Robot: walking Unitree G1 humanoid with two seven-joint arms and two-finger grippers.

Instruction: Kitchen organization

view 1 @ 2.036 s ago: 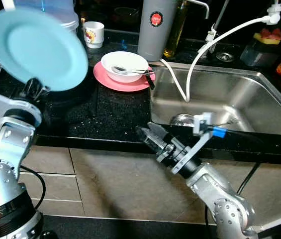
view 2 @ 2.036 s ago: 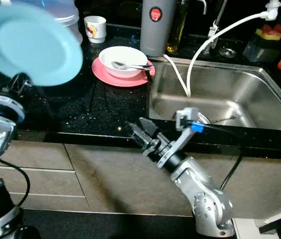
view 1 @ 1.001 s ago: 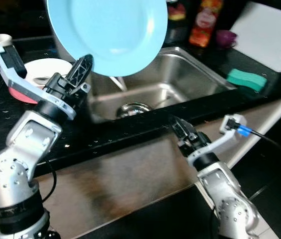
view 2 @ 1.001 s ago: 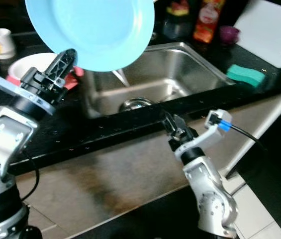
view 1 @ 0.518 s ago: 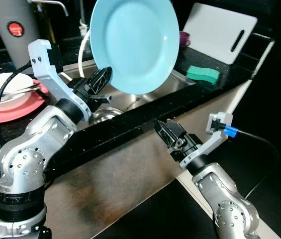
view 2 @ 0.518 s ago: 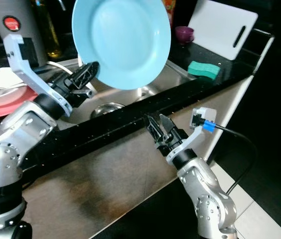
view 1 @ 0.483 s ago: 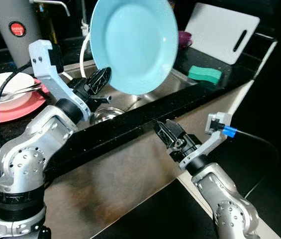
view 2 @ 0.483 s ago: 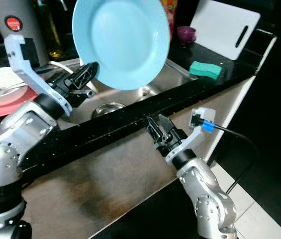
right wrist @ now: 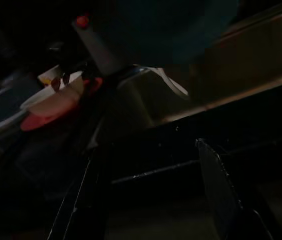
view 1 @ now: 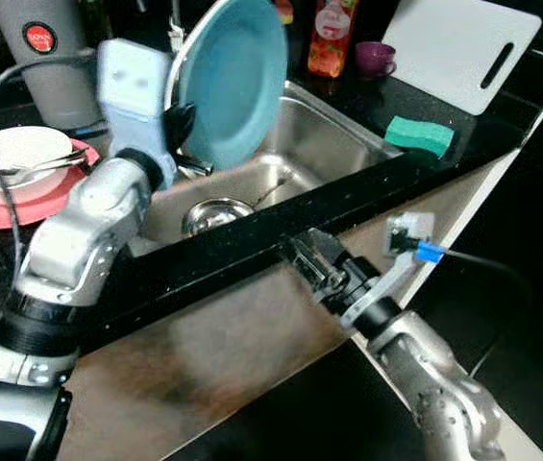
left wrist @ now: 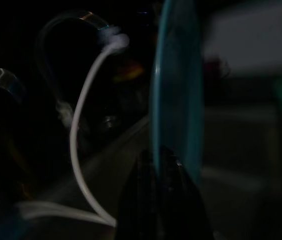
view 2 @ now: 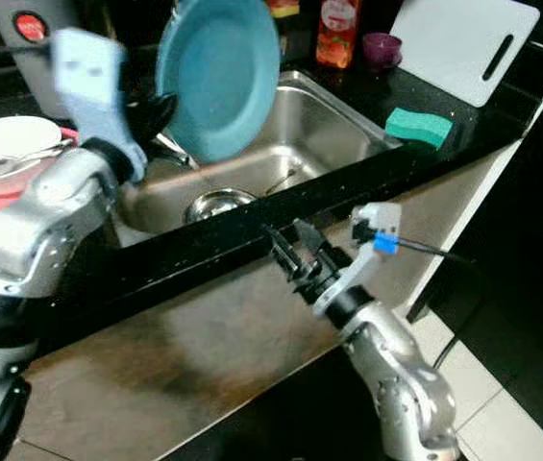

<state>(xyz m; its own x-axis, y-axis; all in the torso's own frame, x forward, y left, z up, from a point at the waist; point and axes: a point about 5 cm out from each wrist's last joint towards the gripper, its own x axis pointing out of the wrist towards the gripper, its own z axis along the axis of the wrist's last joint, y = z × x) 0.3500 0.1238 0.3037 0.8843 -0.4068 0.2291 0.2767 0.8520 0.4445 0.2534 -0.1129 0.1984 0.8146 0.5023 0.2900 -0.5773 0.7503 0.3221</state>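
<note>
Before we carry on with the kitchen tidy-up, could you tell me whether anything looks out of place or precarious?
The light blue plate stands on edge above the sink, pinched at its rim by the left gripper. Nothing looks spilled or damaged.

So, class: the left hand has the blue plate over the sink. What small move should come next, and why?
Probably lower it into the sink. The left hand grips the blue plate by its rim, nearly upright, above the steel sink, with its basin open below. The right hand hangs open and idle in front of the counter edge.
</note>
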